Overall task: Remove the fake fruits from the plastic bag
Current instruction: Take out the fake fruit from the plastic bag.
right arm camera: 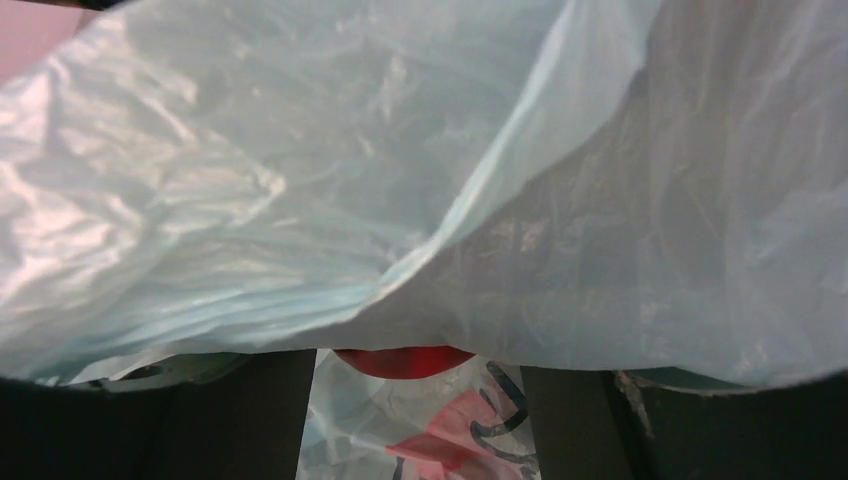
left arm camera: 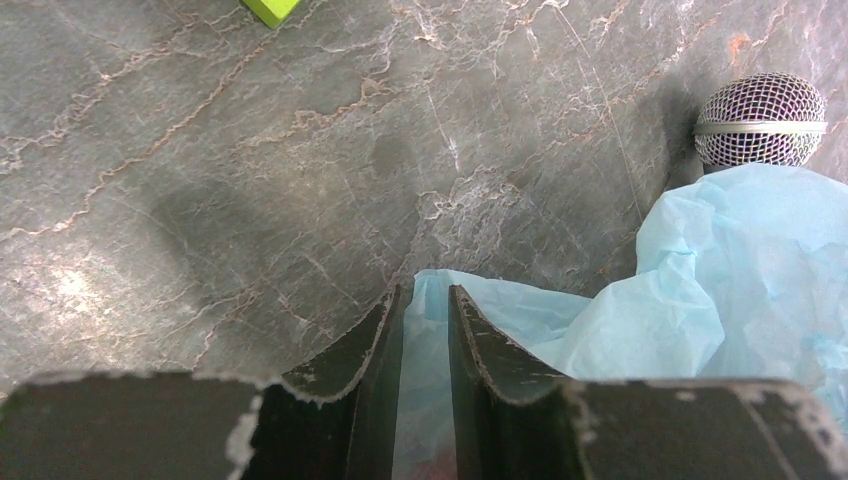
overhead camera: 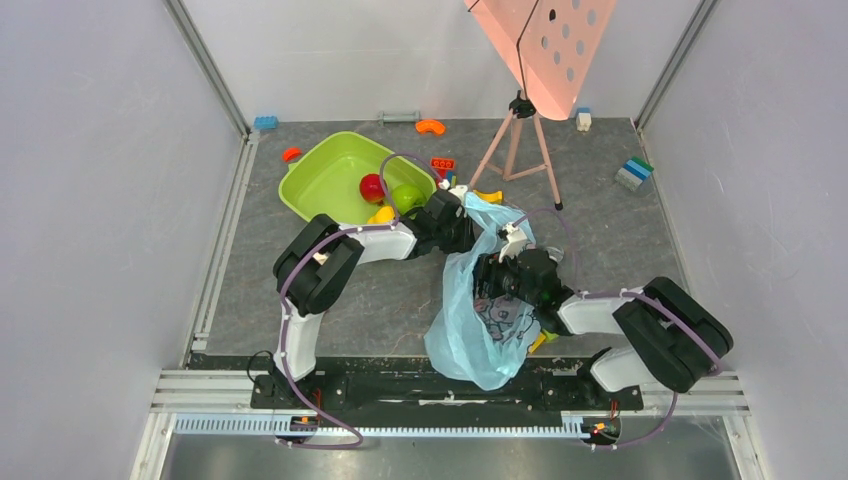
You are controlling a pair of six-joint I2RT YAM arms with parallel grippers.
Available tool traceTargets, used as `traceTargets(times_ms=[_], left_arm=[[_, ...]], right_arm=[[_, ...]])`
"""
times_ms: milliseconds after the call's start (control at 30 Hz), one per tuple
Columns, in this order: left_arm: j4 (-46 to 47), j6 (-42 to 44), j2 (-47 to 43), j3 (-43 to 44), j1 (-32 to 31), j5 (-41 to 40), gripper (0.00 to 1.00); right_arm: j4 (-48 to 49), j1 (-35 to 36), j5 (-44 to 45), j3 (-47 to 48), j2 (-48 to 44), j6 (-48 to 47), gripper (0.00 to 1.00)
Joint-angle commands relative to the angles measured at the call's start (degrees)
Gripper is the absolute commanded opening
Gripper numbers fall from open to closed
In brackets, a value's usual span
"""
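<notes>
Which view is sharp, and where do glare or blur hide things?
Top external: evenly lit, sharp. Left wrist: the table sharp, a pale glare patch at its left. Right wrist: the plastic bag hangs close to the lens, soft and shiny on the left; only the edge of a red fruit shows.

The plastic bag (overhead camera: 470,330), light blue, crinkly and translucent with cartoon prints, is drawn out long, right of centre near the table's near edge. A red round fruit (right arm camera: 405,360) shows inside it. The second red fruit (overhead camera: 372,187), green apple (overhead camera: 406,197) and yellow fruit (overhead camera: 381,214) lie together in the lime-green tub (overhead camera: 330,170), farther back and to the left.
</notes>
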Motion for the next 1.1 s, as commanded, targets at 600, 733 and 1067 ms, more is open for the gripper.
traceTargets(times_ms=[600,733,1067], left_arm=[[-2.74,1.50,-12.84,-3.96,1.83,-6.91,0.40],[-3.12,1.74,-15.41,-5.28,1.91,-8.34,0.40],[-7.04,1.11,-30.94,-11.58,2.00,-10.02,0.51]], right_arm=[[-45.26,0.42,7.74,7.26,-30.28,-14.30,0.56],[-52.82,0.46,5.45,9.25,-34.09,-15.39,0.55],[-63.34,0.46,3.20,13.66,-38.47,-18.44,0.55]])
